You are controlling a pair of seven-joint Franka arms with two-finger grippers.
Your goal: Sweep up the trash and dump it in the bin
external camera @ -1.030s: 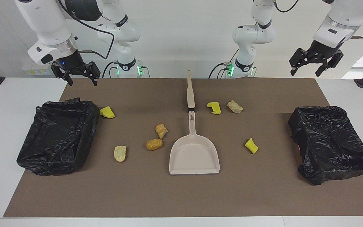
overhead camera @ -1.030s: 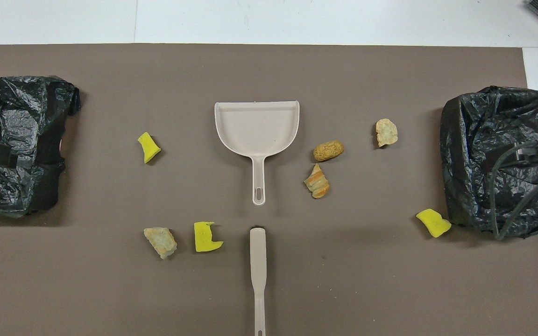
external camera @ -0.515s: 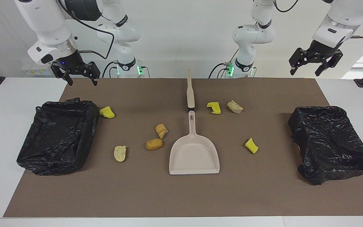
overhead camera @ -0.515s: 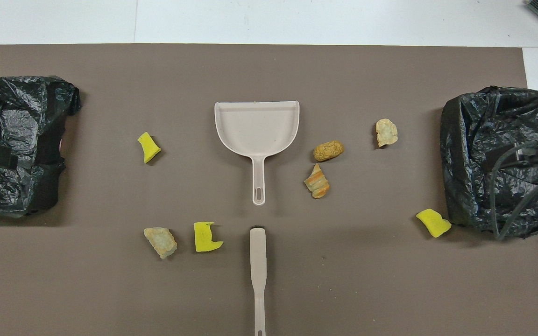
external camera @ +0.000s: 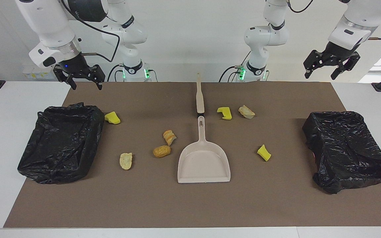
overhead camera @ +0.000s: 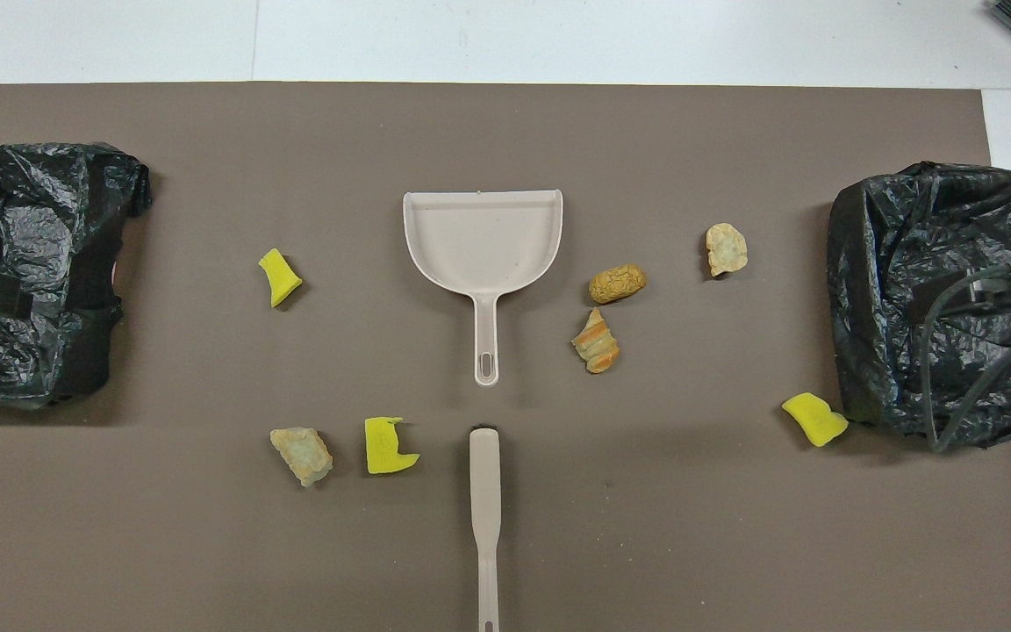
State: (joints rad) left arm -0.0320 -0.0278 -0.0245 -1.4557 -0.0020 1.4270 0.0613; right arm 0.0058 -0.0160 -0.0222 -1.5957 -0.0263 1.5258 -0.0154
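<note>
**Facing view: tools laid out, both arms high, sweep not begun**

Facing view, centre of frame: the beige dustpan [external camera: 203,163] lies flat on the brown mat [external camera: 190,205] with its handle pointing up the frame toward the robots, and the brush [external camera: 199,97] lies in line just above it, apart from it (an arrangement that looks meant to give each arm a handle to reach). The trash is scattered around them, none in the pan: a yellow sponge chunk [external camera: 112,117] just beside the black-lined bin [external camera: 61,142] at the frame's left, three bread-like lumps [external camera: 161,151] left of the pan, a notched sponge piece [external camera: 225,113] and a pale lump [external camera: 246,112] upper right of it, and another sponge chunk [external camera: 264,152] at right. A second lined bin [external camera: 347,150] sits at the frame's right.

The right gripper [external camera: 84,81] hangs at upper left above the mat's top edge, jaws wide and empty; the left gripper [external camera: 322,71], at upper right, is likewise spread and empty. Both arms wait.

In the overhead view neither gripper's tips can be made out; dark blurred parts and cables cross both bins at the frame's edges, the bag folds hide the bins' insides, and the brush runs off the bottom edge.
</note>
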